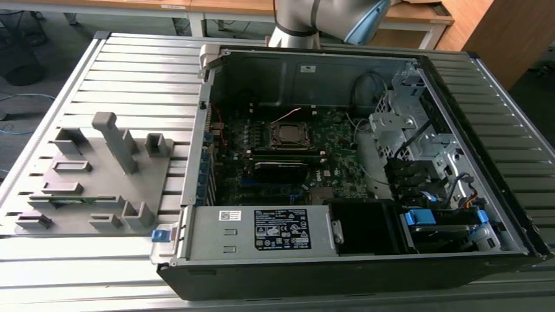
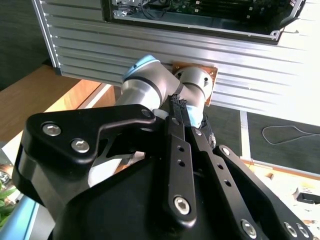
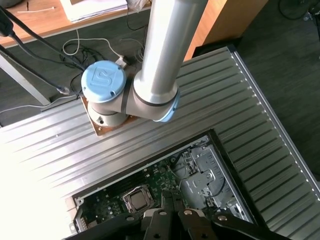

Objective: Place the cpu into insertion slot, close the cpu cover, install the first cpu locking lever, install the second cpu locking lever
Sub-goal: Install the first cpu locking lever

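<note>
1. The fingers [image 2: 178, 145] are pressed together with nothing visible between them, high above the open computer case [image 1: 347, 279] on the slatted bench [image 1: 130, 71].
2. The insertion slot [image 1: 289, 134] lies flat on the green board, at 12 o'clock from the long black module [image 1: 282, 170] in the exterior view.
3. It is square, with its edges roughly along the case walls.
4. Its centre looks silvery-grey in the first wrist view; I cannot tell whether that is the cpu.

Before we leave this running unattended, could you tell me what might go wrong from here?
A raised locking lever stands right beside the insertion slot and could snag the gripper if it descends. The slot sits low inside the case, so a misaligned approach might strike the board or the metal drive cage.
</note>
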Controlling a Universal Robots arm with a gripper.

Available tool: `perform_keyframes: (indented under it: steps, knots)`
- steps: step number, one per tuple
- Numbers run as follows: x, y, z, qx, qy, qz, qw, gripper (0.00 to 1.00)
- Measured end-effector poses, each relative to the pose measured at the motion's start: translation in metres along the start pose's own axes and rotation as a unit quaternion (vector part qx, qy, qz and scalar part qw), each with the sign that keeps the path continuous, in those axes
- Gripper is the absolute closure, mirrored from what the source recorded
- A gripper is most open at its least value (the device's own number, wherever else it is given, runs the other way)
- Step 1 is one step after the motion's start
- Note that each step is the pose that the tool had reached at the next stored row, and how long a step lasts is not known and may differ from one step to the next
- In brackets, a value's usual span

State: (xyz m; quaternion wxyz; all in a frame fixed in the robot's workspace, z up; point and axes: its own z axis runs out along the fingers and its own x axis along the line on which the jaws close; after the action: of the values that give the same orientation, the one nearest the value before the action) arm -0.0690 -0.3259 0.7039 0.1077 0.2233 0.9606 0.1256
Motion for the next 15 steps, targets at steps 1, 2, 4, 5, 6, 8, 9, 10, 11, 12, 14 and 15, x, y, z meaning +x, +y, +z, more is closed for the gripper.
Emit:
perform_keyframes:
  steps: [1, 2, 4, 5, 6, 8, 9, 10, 11, 12, 14, 15]
  knots:
    - [0.0003, -0.0005, 0.0017, 0.0, 0.0, 0.0, 1.0, 0.89]
    - [0.0005, -0.0011, 0.0034, 0.0, 0.0, 0.0, 1.0, 0.89]
    - [0.0012, -0.0023, 0.0076, 0.0, 0.0, 0.0, 1.0, 0.89]
    - [0.0014, -0.0029, 0.0093, 0.0, 0.0, 0.0, 1.0, 0.89]
    - [0.0017, -0.0035, 0.011, 0.0, 0.0, 0.0, 1.0, 0.89]
    - [0.0022, -0.0045, 0.0144, 0.0001, 0.0, 0.0, 1.0, 0.89]
    - [0.0025, -0.0051, 0.0162, 0.0, 0.0, 0.0, 1.0, 0.89]
    - [0.0028, -0.0056, 0.0179, -0.0001, 0.0, 0.0, 1.0, 0.89]
    - [0.0031, -0.0061, 0.0196, 0.0, 0.0, 0.0, 1.0, 0.89]
    - [0.0033, -0.0066, 0.0213, 0.0, 0.0, 0.0, 1.0, 0.89]
    - [0.0039, -0.0077, 0.0247, -0.0001, 0.0, 0.0, 1.0, 0.89]
    - [0.0042, -0.0082, 0.0264, 0.0, 0.0, 0.0, 1.0, 0.89]
